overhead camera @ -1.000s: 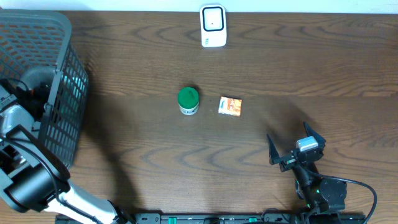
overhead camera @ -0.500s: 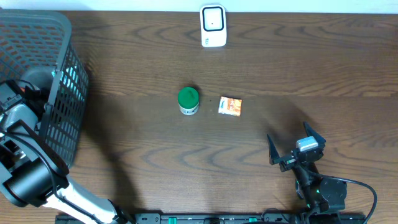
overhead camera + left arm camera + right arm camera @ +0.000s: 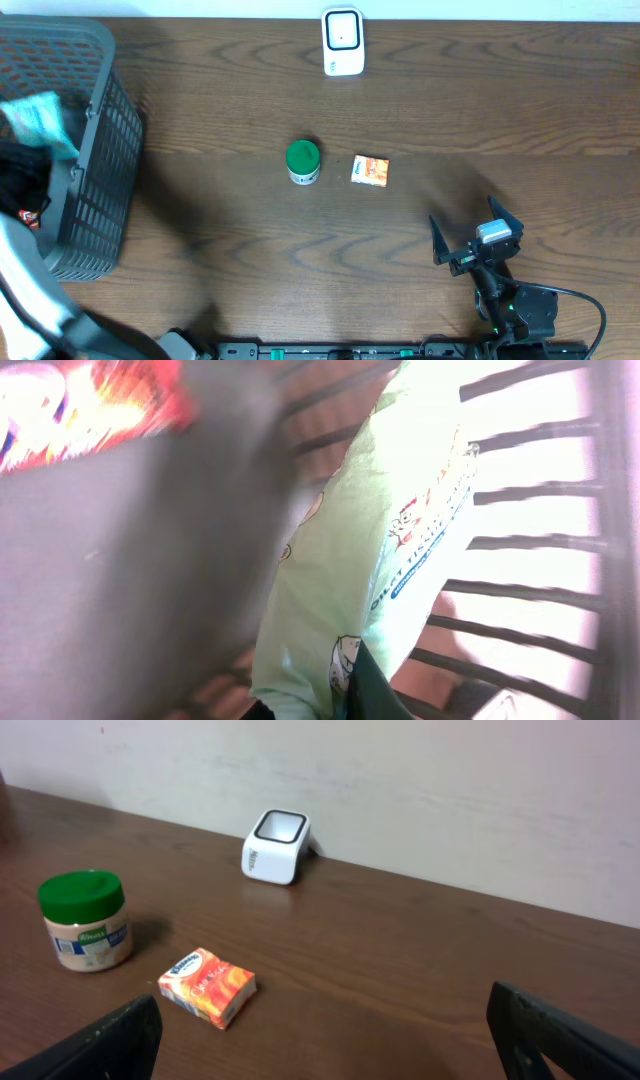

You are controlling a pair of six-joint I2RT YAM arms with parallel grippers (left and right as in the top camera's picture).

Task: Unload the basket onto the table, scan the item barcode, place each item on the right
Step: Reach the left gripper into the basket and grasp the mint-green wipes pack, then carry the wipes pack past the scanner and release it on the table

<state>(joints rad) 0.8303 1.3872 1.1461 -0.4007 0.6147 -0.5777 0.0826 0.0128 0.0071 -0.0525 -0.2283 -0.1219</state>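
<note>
A pale green tissue packet (image 3: 390, 550) fills the left wrist view, and my left gripper (image 3: 345, 702) is shut on its lower end; one dark finger (image 3: 372, 692) shows against the wrapper. From overhead the packet (image 3: 40, 118) hangs over the grey basket (image 3: 105, 160) at the table's left edge. The white barcode scanner (image 3: 342, 42) stands at the far middle edge, and shows as a scanner (image 3: 276, 846) against the wall in the right wrist view. My right gripper (image 3: 476, 240) rests open near the front right, nothing between its fingers (image 3: 110, 1038).
A green-lidded jar (image 3: 302, 161) and a small orange tissue pack (image 3: 370, 171) sit mid-table between the basket and the right arm. A red wrapper (image 3: 90, 405) lies inside the basket. Dark basket bars (image 3: 540, 545) stand close behind the packet.
My left gripper closed on the green packet inside the basket and lifted it, so the packet now shows above the basket. The right arm has not moved.
</note>
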